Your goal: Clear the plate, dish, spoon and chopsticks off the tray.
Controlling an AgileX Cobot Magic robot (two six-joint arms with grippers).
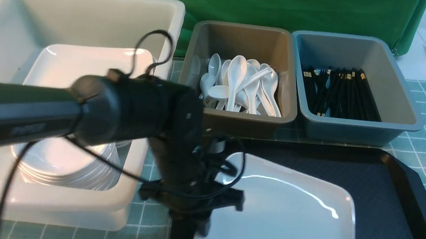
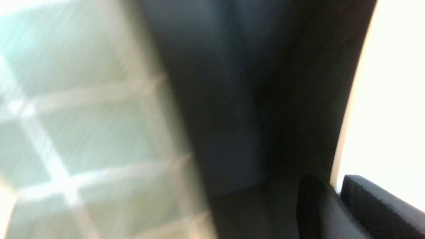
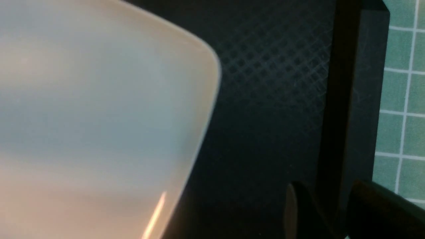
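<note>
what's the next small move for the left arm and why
Probably shift the plate slightly left to straighten it on the tray, then let go: the left gripper looks closed on its rim, and the white tub holding other plates stands just to the left.

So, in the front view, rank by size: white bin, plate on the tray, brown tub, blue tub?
1. white bin, largest
2. plate next, though nearer the camera
3. brown tub and blue tub look alike, unranked
</note>
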